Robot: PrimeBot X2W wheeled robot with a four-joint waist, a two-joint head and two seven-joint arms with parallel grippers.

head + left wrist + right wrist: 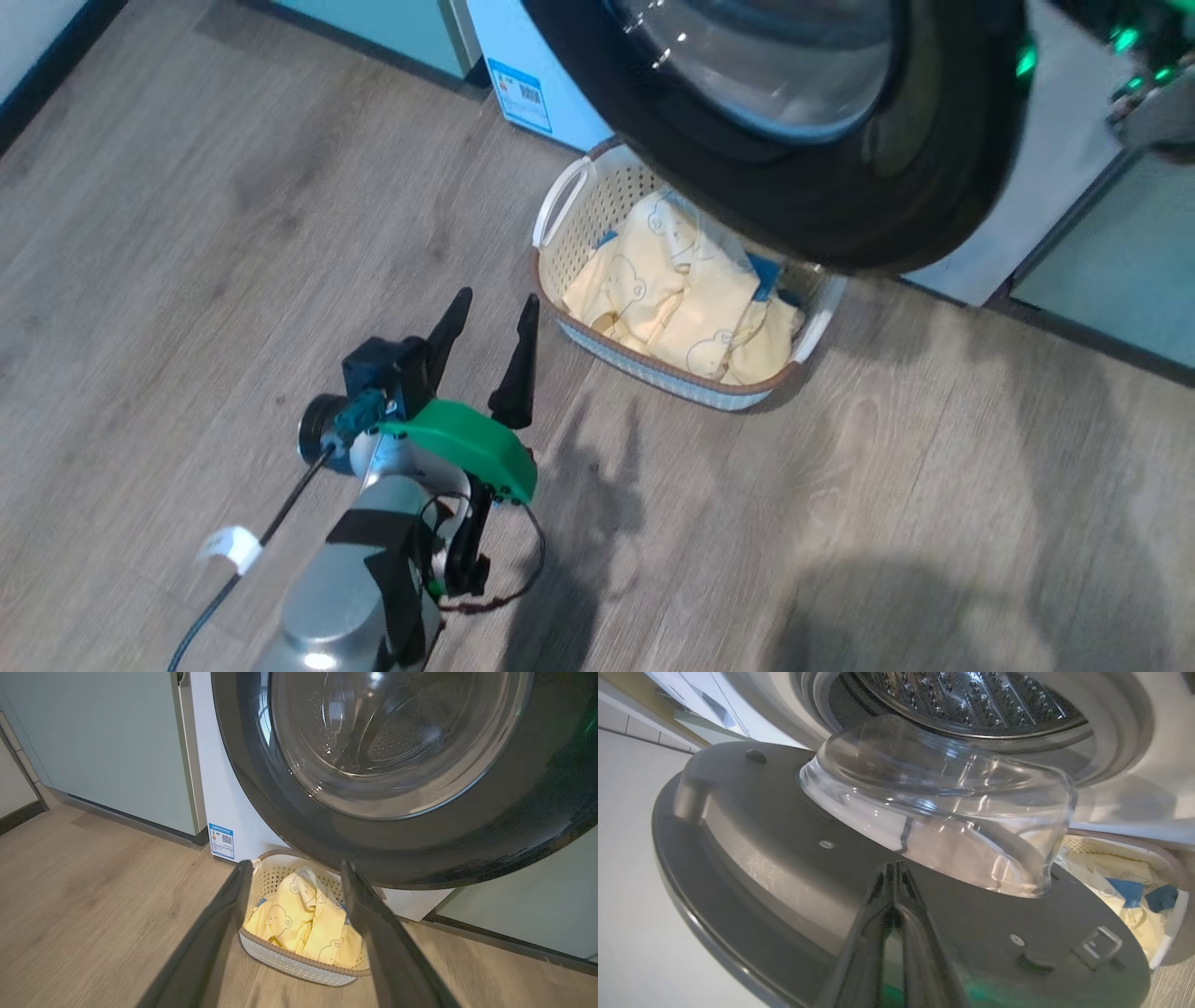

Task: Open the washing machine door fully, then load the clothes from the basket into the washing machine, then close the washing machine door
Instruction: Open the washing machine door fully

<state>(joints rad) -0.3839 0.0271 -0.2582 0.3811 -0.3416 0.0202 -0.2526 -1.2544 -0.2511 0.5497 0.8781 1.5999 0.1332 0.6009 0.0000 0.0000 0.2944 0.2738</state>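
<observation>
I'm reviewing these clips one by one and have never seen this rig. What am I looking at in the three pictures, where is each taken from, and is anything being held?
This is a wheeled robot with two arms, each ending in two long dark fingers. The head view looks down at a wooden floor: the left gripper stands open and empty, short of a cream basket holding yellow bear-print clothes.

The left wrist view looks along that gripper's fingers toward the same basket, which sits under the washing machine door, a black ring round a glass bowl, swung partly open.

The right wrist view looks from the other arm. Its right gripper is shut, holding nothing, its tips at the door's grey inner face. Behind is the white washing machine with its steel drum.
</observation>
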